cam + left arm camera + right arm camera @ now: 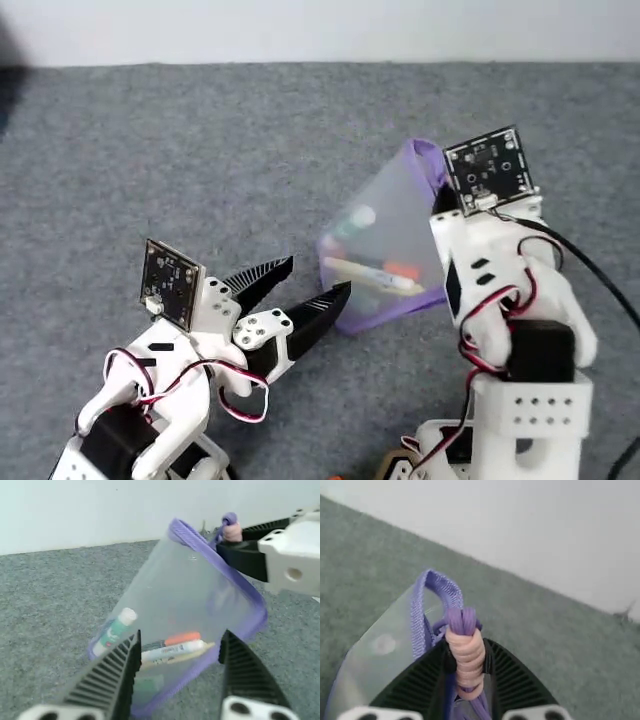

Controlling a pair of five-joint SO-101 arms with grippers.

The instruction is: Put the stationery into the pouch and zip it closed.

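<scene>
Pinching the coiled zip pull (465, 666), right gripper (466, 646) holds translucent pouch (385, 250); left gripper (318, 276) spread apart.

In the high view the right arm (510, 300) covers a corner of the pouch (385, 250), so whether it is closed cannot be told. In the left wrist view the fingers (112, 675) of the left gripper (180, 635) hide part of the pouch's lower edge, and a green item (150, 685) inside is too blurred to name. The pull cord (462, 622) pinched in the right gripper (465, 650) runs off the picture's edge.
</scene>
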